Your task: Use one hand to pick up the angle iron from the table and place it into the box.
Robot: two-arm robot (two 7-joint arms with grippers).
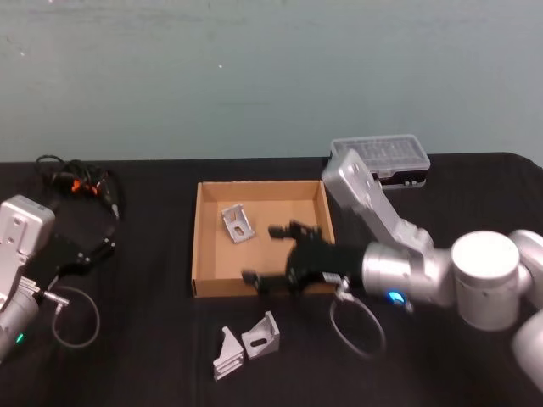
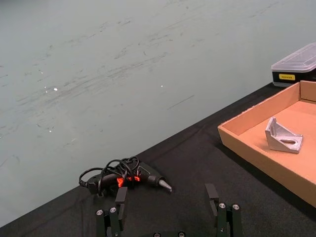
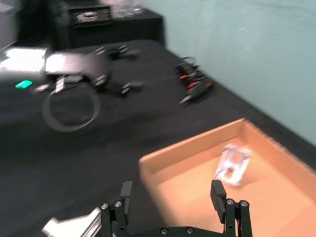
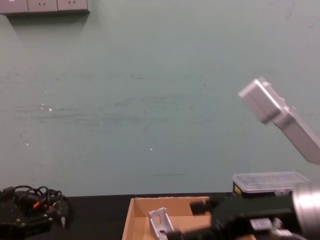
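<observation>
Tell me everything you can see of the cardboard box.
The box is a shallow, open, rectangular tray of tan cardboard with low upright walls. It lies flat on the black table, about mid-table. One silvery angle iron lies on its floor near the back left, and the floor around it is bare. The right gripper, open and empty, hangs over its front right part. A black case stands just beyond its back right corner.
</observation>
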